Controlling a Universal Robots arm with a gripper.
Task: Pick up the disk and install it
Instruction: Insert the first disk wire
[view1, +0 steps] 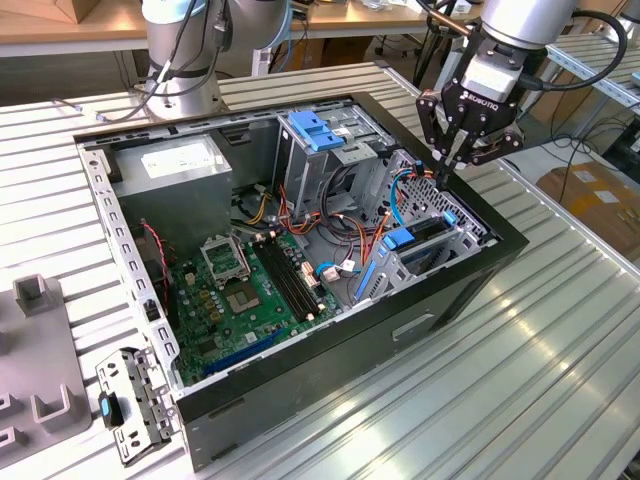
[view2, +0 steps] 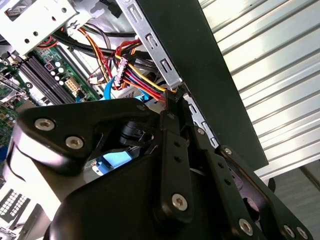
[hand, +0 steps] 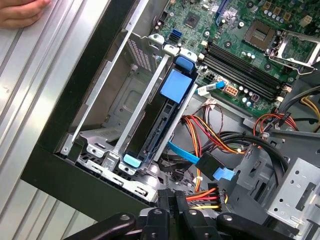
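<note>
The disk (hand: 161, 122) stands on edge in a slot of the low metal drive cage (view1: 440, 250) at the case's corner on the exterior view's right. Its blue carrier (view1: 400, 238) shows along the upper edge, with a blue tab (hand: 177, 86) and a lighter clip (hand: 132, 160). My gripper (view1: 447, 168) hangs just above that cage, over the red, yellow and black cable bundle (hand: 210, 192), a short way from the disk. Its black fingers (view2: 172, 130) are nearly closed, most likely on something thin.
The open computer case (view1: 330, 350) lies on a slatted metal table (view1: 520, 380). Inside are the motherboard (view1: 240, 290), a grey box with a white sticker (view1: 175, 165) and a tall cage with a blue bracket (view1: 315, 130). A person's hand (hand: 20, 12) rests on the table beside the case.
</note>
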